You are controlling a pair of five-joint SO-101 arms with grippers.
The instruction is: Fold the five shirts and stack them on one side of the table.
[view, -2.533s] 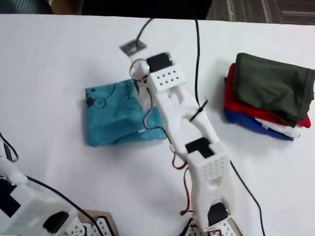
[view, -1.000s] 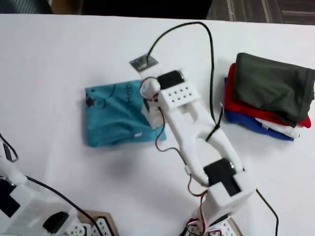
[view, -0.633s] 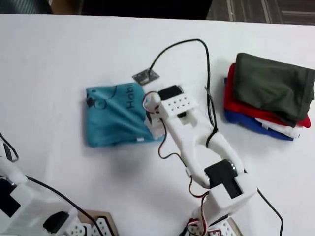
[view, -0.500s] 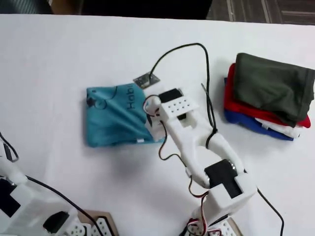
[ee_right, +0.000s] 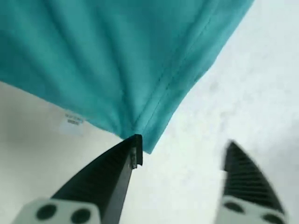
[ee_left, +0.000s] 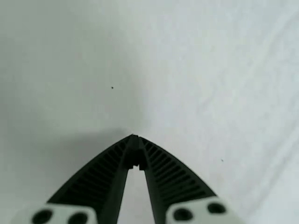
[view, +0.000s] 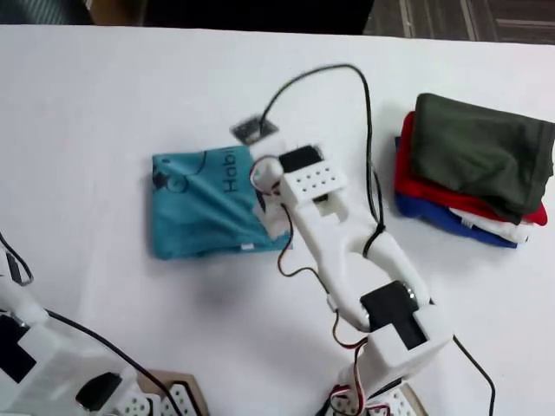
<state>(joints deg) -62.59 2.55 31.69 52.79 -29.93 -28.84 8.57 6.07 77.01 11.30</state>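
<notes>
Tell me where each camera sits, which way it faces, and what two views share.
High view: fixed above the table, looking down on the teal shirt and stack of folded shirts; shows right arm and left arm.
Left wrist view: on the left wrist, facing bare table; shows the shut left gripper.
Right wrist view: on the right wrist, facing the teal shirt's corner; shows the open right gripper.
Shared: the teal shirt, in high and right wrist views.

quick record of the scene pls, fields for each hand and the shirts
teal shirt: folded, alone mid table
stack: four folded shirts, green on top, at one side
right hand: open, one finger at the teal shirt's corner
left hand: shut, over bare table
left to do: teal shirt not yet on stack
</notes>
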